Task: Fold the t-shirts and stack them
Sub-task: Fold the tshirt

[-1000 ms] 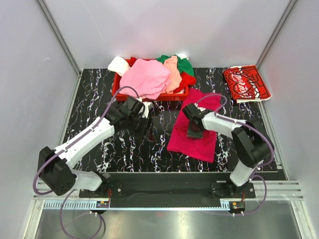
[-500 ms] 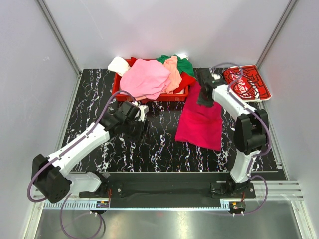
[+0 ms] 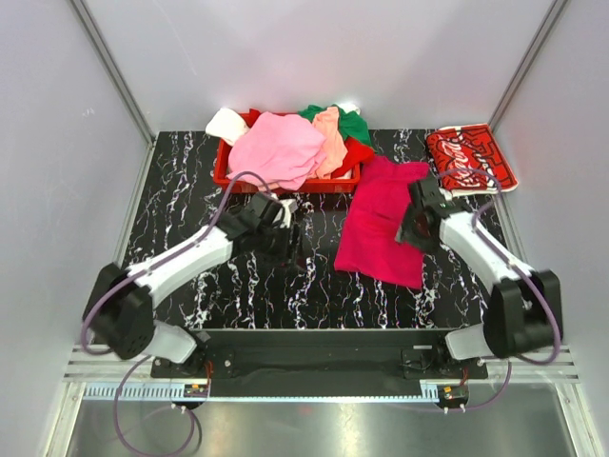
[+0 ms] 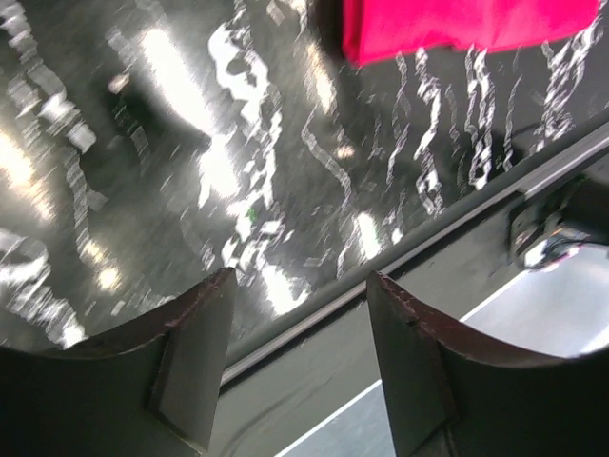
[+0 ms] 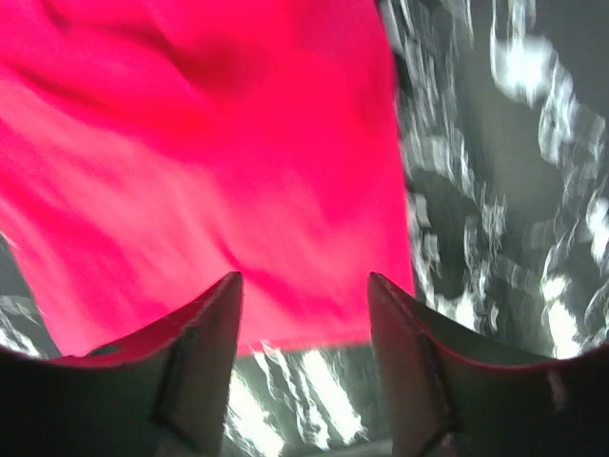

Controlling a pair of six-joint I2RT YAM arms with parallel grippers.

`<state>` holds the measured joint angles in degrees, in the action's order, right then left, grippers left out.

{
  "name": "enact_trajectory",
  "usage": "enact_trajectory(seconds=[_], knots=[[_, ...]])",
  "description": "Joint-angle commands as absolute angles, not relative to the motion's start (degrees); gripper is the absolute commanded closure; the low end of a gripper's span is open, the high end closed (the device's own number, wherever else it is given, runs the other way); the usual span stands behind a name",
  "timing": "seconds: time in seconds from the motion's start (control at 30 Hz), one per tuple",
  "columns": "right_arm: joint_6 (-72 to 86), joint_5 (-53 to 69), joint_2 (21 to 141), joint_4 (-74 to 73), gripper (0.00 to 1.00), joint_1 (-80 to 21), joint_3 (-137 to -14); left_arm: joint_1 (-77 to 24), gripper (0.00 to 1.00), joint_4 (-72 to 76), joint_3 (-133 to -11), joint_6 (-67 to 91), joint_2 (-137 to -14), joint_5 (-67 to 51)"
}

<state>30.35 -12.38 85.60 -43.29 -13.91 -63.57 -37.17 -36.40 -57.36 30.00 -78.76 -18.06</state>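
The magenta t-shirt [image 3: 385,224] lies spread flat on the black marbled table, right of centre; it also fills the right wrist view [image 5: 209,162] and shows at the top of the left wrist view [image 4: 457,24]. My right gripper [image 3: 411,228] hovers over its right edge, open and empty [image 5: 304,314]. My left gripper [image 3: 290,249] is open and empty over bare table left of the shirt [image 4: 300,314]. The folded red Coca-Cola shirt [image 3: 469,160] lies at the back right. Pink [image 3: 278,148], peach [image 3: 330,138], green [image 3: 354,124] and white [image 3: 226,124] shirts are heaped in the basket.
The red plastic basket [image 3: 221,167] stands at the back centre. Grey walls enclose the table on three sides. The table's front edge and metal rail [image 4: 400,257] cross my left gripper's view.
My right gripper let go of the magenta shirt at the back and moved forward to its right edge; the shirt now lies flat. My left gripper moved slightly right.
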Motion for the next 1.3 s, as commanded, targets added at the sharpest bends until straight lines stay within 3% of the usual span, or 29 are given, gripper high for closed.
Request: enact_trajectory(seconds=[0.0, 0.13, 0.17, 0.33, 0.6, 0.9, 1.27], knots=[[35.7, -6.4, 75.8, -40.3, 0.36, -13.3, -53.2, -37.9, 0.37, -24.2, -57.3, 34.2, -84.3, -23.2], [36.5, -0.2, 69.8, -34.9, 0.03, -10.8, -44.0, -39.7, 0.34, -17.4, -58.4, 38.3, -91.5, -25.0], [35.5, 1.7, 70.1, -33.8, 0.00, -9.8, -43.3, -40.1, 0.34, -14.9, -59.1, 38.8, -93.0, -25.4], [35.3, 1.9, 72.7, -35.9, 0.00, -6.6, -44.6, -41.9, 0.34, -12.0, -62.3, 42.2, -101.6, -24.9], [44.1, -2.2, 65.1, -39.5, 0.00, -5.4, -39.5, -44.8, 0.35, -8.2, -63.6, 47.4, -107.6, -21.7], [53.7, -4.4, 59.3, -38.0, 0.05, -5.3, -30.9, -45.3, 0.44, -6.5, -64.8, 49.1, -110.7, -18.5], [57.0, -6.7, 59.6, -35.7, 0.26, -5.4, -28.9, -45.3, 0.62, -5.7, -66.6, 47.4, -113.6, -16.3]])
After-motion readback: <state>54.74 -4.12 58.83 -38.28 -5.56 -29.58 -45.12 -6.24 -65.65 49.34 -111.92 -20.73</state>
